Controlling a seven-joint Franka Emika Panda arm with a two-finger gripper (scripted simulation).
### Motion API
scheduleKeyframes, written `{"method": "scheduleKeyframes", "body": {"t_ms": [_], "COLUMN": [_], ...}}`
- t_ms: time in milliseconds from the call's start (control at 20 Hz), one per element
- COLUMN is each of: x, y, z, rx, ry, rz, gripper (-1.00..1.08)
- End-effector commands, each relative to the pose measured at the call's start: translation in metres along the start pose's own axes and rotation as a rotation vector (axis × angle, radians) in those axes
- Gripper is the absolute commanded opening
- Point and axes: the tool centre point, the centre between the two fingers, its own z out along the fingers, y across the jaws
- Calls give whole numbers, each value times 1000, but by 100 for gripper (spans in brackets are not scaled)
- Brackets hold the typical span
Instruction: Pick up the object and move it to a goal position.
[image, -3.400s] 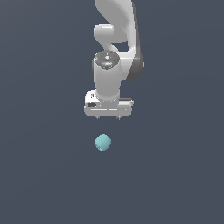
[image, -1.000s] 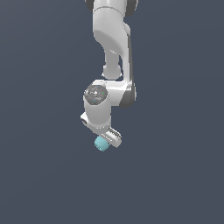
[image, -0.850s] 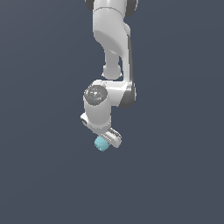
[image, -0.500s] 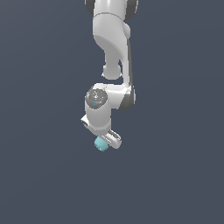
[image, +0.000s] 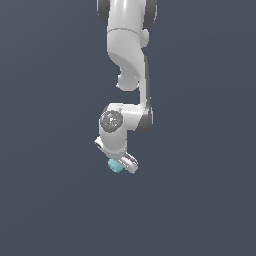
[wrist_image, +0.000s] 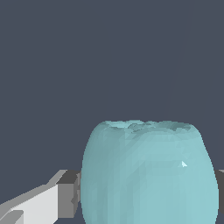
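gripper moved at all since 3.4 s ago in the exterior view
Yes. The gripper has come down toward the exterior view's bottom edge, from above the block to around it. The block sits about where it was in the frame.

You're looking at a flat, uniform dark slate-blue backdrop (image: 45, 65) filling the exterior view edge to edge. The same plain dark grey-blue field (wrist_image: 65, 52) is filling the wrist view. Even, soft light is falling everywhere, showing you no seams.
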Motion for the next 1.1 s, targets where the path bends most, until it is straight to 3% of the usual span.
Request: {"method": "scheduleKeyframes", "body": {"t_ms": [0,650,1050], "x": [1,1,7], "y": [-1,-2,-22], "z": [0,0,-4], "rx": [1,1,1], "ry": [1,1,1], "rz": [0,0,0], "gripper": [-100,-100,-100]}}
